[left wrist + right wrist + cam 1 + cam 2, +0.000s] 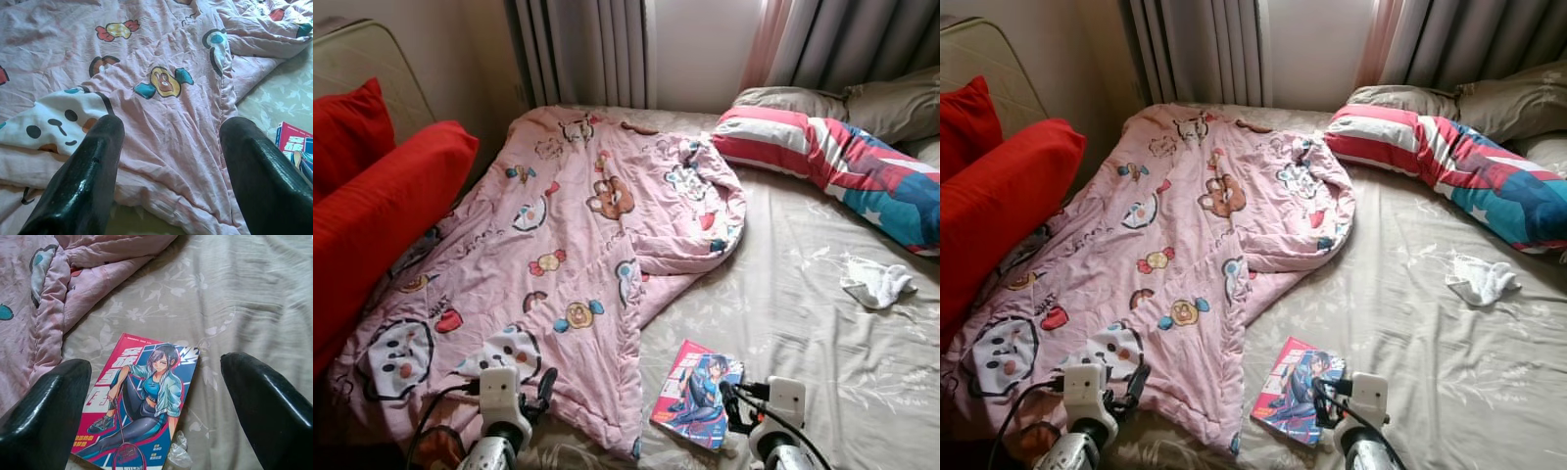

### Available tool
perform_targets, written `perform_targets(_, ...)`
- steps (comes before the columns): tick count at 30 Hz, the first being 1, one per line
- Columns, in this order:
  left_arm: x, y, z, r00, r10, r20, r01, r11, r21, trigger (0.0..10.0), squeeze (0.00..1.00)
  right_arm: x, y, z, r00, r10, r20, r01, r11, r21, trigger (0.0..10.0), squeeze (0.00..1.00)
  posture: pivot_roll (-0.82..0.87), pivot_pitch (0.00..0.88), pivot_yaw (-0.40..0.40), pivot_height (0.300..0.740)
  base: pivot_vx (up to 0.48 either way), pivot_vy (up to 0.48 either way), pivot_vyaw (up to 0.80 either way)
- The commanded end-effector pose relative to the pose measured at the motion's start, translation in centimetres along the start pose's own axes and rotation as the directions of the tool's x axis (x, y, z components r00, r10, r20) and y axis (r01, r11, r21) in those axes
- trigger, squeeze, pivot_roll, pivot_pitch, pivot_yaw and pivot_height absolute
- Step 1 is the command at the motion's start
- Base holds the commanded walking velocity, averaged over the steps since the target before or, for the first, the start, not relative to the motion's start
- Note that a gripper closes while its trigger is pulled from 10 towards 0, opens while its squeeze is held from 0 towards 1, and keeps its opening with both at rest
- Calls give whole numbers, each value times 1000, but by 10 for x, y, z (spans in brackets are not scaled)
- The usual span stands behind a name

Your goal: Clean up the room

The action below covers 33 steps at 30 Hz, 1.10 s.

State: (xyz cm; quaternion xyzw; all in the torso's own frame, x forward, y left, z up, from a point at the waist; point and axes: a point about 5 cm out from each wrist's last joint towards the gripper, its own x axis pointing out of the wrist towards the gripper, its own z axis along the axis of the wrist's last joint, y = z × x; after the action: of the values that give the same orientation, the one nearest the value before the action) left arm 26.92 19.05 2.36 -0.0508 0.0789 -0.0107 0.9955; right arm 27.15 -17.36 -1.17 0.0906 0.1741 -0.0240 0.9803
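Note:
A pink cartoon-print quilt point(568, 245) lies crumpled over the left half of the bed. A red and blue comic book point(697, 394) lies flat on the beige sheet point(803, 323) near the front edge, just right of the quilt's corner. A white cloth point(878, 283) lies on the sheet at the right. My left gripper point(168, 161) hovers open above the quilt's near edge. My right gripper point(151, 406) hangs open over the comic book point(139, 401), its fingers apart on either side of it.
Two red cushions point(372, 206) lean along the bed's left side. A striped red, white and blue pillow point(842, 162) and grey pillows point(862, 103) lie at the back right. Curtains point(587, 49) hang behind the bed.

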Motion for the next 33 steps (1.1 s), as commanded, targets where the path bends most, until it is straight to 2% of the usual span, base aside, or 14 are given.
perform_targets(1, -6, -1, -9, 999, -5, -39, 5, 1000, -13, 10000, 0, -1, 1, -4, 1000, -9, -23, 9, 1000, 8, 10000, 0, -55, 162, 26, 711, 0, 0, 0)
perform_targets(8, -8, -2, -10, 998, -11, -55, 10, 1000, -17, 10000, 0, -4, 5, -10, 999, -8, -31, 8, 1000, 2, 10000, 0, -53, 163, 26, 673, 0, 0, 0)
perform_targets(24, -6, -1, -10, 997, -22, -75, 21, 1000, -15, 10000, 0, -3, 9, -10, 999, -23, -35, 24, 1000, 12, 10000, 0, -46, 179, 30, 673, 0, 0, 0)
perform_targets(29, -5, 1, -10, 997, -23, -78, 22, 1000, -17, 10000, 0, -3, 11, -8, 1000, -16, -23, 16, 1000, 7, 10000, 0, -45, 180, 32, 643, 0, 0, 0)
perform_targets(33, -5, 1, -11, 996, -24, -81, 22, 1000, -17, 10000, 0, -3, 10, -9, 1000, -18, -23, 19, 1000, 8, 10000, 0, -45, 181, 31, 643, 0, 0, 0)
